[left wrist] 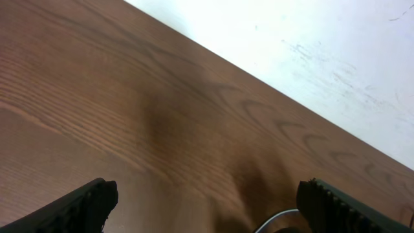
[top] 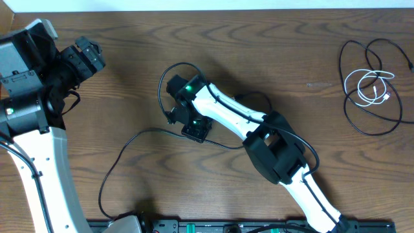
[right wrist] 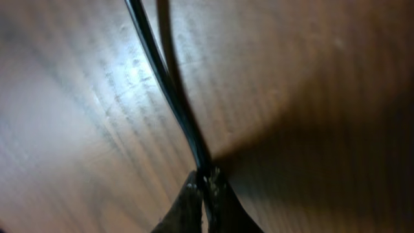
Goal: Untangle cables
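Dark brown wood-grain desk [top: 310, 168]. Carries, toward the far right corner in the overhead view, a looped black cable [top: 345, 103] sprawled flat, with a short white cable [top: 378, 76] coiled among its loops. Carries also, around the middle, a long black cable [top: 134, 136], curving away toward the near edge.

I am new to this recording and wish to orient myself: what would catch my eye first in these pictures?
First, the right arm stretches to the middle of the table, its right fingers shut on a thin black cable. Next, a tangle of white and black cables lies untouched at the far right of the table. The left fingers stand open at the far left.
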Tool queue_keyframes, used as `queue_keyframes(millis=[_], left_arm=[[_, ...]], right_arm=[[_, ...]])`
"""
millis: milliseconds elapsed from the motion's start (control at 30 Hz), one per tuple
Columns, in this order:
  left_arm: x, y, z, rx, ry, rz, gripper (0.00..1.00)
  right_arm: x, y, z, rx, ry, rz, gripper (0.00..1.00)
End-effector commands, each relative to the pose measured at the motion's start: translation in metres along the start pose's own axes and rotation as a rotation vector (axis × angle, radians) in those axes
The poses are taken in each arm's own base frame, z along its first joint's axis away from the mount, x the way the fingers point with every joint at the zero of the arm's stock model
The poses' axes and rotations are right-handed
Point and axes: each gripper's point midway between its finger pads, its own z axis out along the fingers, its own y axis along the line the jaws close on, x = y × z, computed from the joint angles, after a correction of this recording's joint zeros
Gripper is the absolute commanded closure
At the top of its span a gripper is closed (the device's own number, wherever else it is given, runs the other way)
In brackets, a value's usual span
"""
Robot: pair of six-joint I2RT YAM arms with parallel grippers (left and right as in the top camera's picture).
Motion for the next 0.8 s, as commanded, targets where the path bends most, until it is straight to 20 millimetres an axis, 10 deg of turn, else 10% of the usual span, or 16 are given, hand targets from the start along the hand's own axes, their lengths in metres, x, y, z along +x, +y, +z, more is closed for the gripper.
queue_keyframes(millis=[0,133,300,500,767], left_arm=[[-0.002,0.0,0.0,0.003,0.0,-0.012,0.05],[-0.002,0.0,0.0,0.003,0.0,-0.012,0.05],[-0.002,0.0,0.0,0.003,-0.001,-0.011,0.05],[-0.002,0.0,0.0,0.003,-0.001,-0.012,0.05],[-0.003,-0.001,0.0,0.008,-0.006,-0.032,0.05]], right_arm=[[0.004,-0.027,0.008,0.143,0.033,0.182,0.99],[-0.011,-0.059,-0.039,0.162,-0.094,0.292,0.99],[-0.016,-0.12,-0.162,0.182,-0.371,0.416,0.99],[0.045,-0.192,-0.289,0.122,-0.668,0.586,0.99],[0.123,-0.24,-0.32,0.038,-0.76,0.754,0.99]])
